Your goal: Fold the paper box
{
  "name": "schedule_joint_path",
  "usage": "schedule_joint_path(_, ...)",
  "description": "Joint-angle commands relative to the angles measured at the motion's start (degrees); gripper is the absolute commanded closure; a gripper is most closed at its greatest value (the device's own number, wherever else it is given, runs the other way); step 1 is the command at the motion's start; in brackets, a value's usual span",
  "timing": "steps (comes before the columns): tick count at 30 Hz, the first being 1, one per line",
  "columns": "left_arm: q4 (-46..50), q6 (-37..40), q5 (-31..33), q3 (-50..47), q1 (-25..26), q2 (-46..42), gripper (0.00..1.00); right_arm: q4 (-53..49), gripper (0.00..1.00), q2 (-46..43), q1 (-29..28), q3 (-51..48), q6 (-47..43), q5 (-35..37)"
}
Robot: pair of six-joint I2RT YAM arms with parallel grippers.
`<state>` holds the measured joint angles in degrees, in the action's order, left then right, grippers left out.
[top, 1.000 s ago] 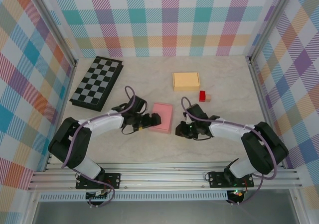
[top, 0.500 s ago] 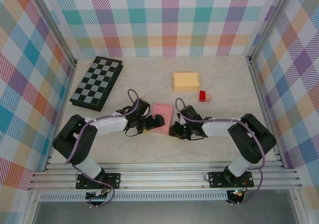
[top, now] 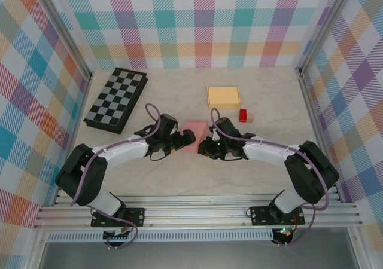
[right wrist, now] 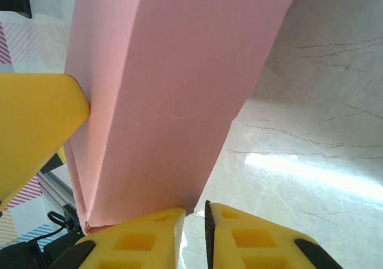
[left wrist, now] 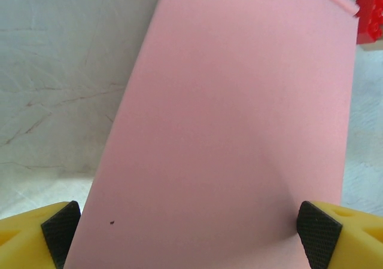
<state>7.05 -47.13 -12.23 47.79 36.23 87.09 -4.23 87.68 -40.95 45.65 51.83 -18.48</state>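
1. The marble-look table (top: 263, 173) is the biggest thing here, with plaid walls round it.
2. A folding chessboard (top: 116, 99) lies closed at the back left, well apart from the rest.
3. The pink paper box (top: 195, 128) sits mid-table, between the two grippers. It's tipped up off the surface rather than lying flat. In the right wrist view it's partly folded, with one long crease running down it.
4. A flat tan box (top: 223, 97) is behind the pink one, not touching it.
5. The left gripper (top: 187, 138) is at the pink box's left side with its jaws spread wide. In its wrist view the black pads (left wrist: 60, 233) sit at either edge of the pink panel. Can't tell if they're actually squeezing it.
6. The right gripper (top: 205, 147) is at the box's right side. Its fingers are nearly pressed together, at the bottom corner of the pink fold.
7. A red block (top: 243, 115) sits near the tan box's right corner.
8. A tiny wooden block (top: 250, 118) is right up against the red one.
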Motion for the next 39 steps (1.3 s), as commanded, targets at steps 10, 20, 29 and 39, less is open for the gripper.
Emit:
schedule_joint_path(10,2.36,2.10,-4.56,3.55,2.54,-0.89,0.06,1.70,0.78,-0.99,-1.41,2.67,-1.97,3.74)
schedule_joint_path(20,17.56,13.29,5.26,11.30,-1.60,2.88,0.06,-3.13,0.72,-4.10,-1.41,-2.41,-4.44,9.35)
schedule_joint_path(29,25.11,9.12,14.61,6.99,-3.88,-6.09,0.05,-25.45,0.52,-6.14,0.17,11.43,-28.87,20.29)
schedule_joint_path(39,4.59,-11.50,7.94,-11.64,-0.64,-20.85,0.05,-31.33,0.31,9.63,8.73,33.97,-54.14,12.15)
